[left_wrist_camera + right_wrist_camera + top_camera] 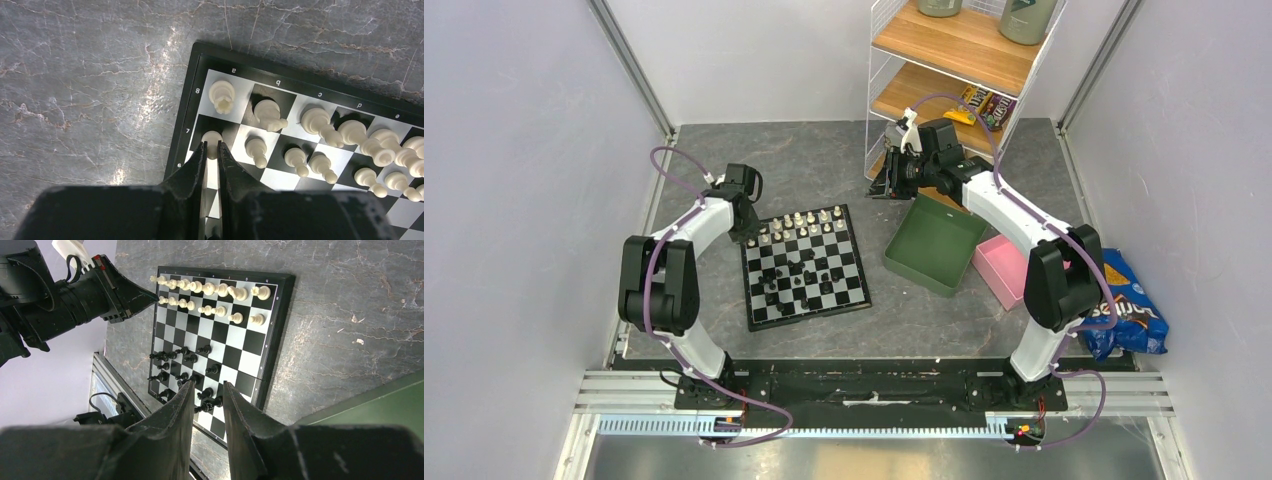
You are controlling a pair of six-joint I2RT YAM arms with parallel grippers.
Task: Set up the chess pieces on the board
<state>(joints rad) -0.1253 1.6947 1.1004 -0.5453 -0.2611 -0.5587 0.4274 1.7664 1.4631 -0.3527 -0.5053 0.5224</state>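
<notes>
The board lies left of centre on the grey table. Cream-white chess pieces fill its two far rows; black ones stand scattered over the middle and near squares. My left gripper is down at the board's far left corner. In the left wrist view the left gripper is shut on a white pawn that stands on the dark square by the "7" mark. My right gripper hangs high by the shelf, and its jaws are open and hold nothing.
A green tray sits right of the board, a pink tray beyond it. A wire shelf with wooden boards stands at the back, snack packs on it. A blue chips bag lies at the right.
</notes>
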